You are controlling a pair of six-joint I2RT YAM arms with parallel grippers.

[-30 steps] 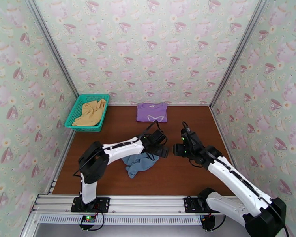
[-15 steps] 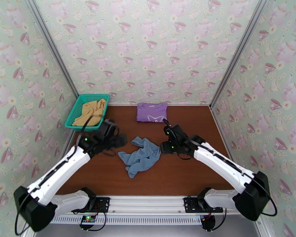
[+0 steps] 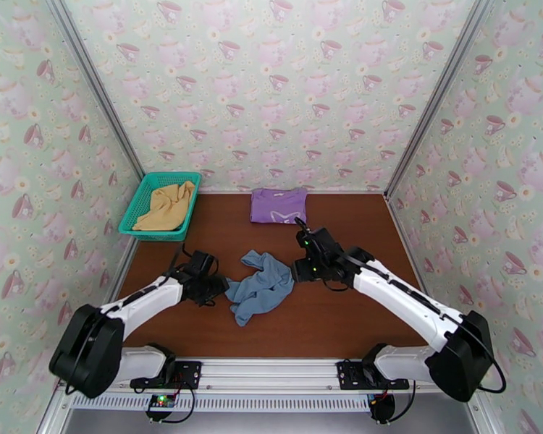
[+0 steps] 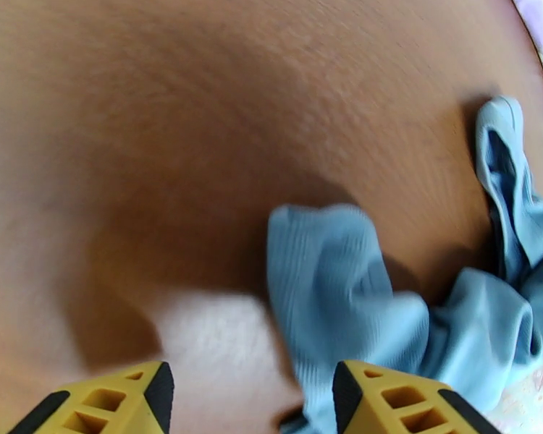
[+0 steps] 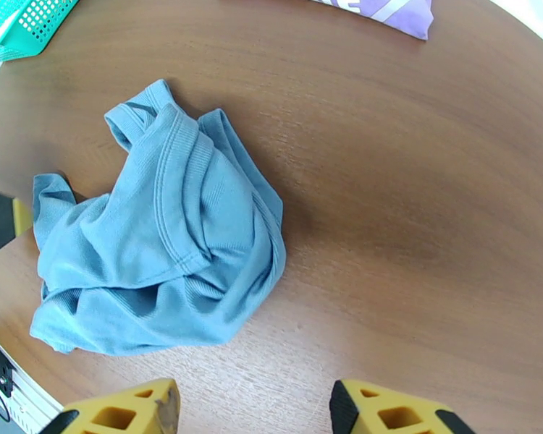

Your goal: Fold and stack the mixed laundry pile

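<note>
A crumpled grey-blue piece lies in the middle of the brown table. My left gripper sits low at its left edge, open; in the left wrist view its yellow fingers flank a corner of the grey-blue cloth. My right gripper hovers at the garment's right side, open, with the grey-blue piece ahead of the gripper. A folded purple T-shirt with pale print lies flat at the back. The mustard-yellow piece rests in the basket.
The teal mesh basket stands at the back left against the wall; its corner shows in the right wrist view, as does the purple T-shirt's edge. Patterned walls enclose the table on three sides.
My left arm swung off the garment toward the left, then dropped down to its left edge, fingers narrowing. My right arm reached in to the garment's right side. The cloth spread a little.
</note>
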